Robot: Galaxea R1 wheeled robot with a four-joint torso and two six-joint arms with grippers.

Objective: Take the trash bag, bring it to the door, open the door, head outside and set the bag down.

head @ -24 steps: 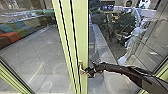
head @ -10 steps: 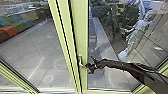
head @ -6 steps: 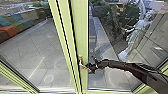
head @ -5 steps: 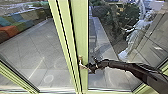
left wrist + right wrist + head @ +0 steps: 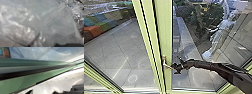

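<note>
My right gripper is at the door handle in the head view, at the handle's free end; whether it grips it I cannot tell. The handle sits on the light green frame of the glass door, and my dark right arm reaches in from the right. In the right wrist view the green door frame runs across at a slant. The trash bag, a pale translucent plastic, is close to the camera in the left wrist view. How my left gripper stands on it is hidden.
Beyond the glass lies a grey tiled floor. Coloured block seats stand at the far left. Behind the right pane are plants and a pale statue-like figure. Another green frame crosses the lower left.
The head camera's view has shifted since the earliest frame. My right gripper has lately moved slightly right along the handle, towards its free end, showing more of the handle.
</note>
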